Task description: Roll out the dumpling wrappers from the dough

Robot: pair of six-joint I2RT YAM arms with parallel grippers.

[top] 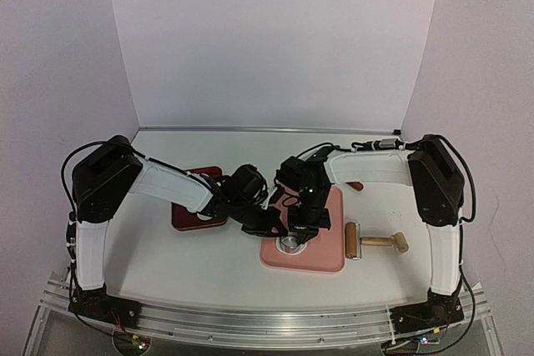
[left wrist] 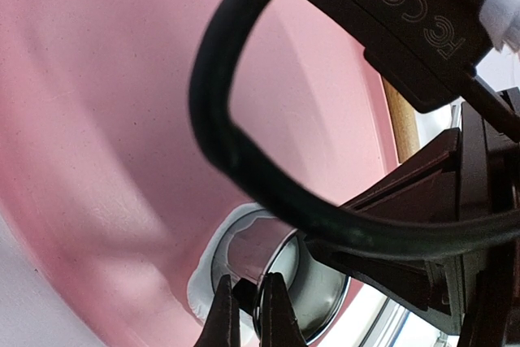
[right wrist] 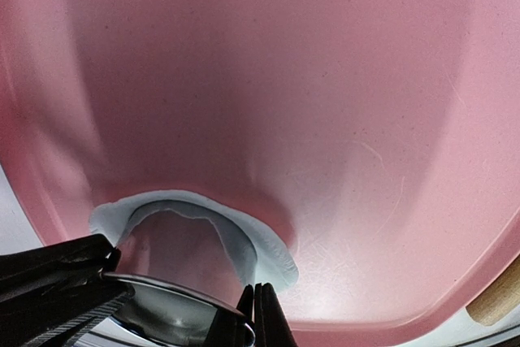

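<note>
A small metal ring cutter stands on the pink board. A ragged curved scrap of white dough wraps round the cutter's outer wall; it also shows in the left wrist view. My left gripper is shut on the near rim of the ring cutter. My right gripper is shut at the opposite rim of the cutter, right by the end of the scrap. Both grippers meet over the cutter in the top view. The dumpling wrappers are not clearly visible.
A wooden rolling pin lies on the table right of the board. A dark red plate sits left of the board, mostly covered by my left arm. A small red object shows behind my right arm.
</note>
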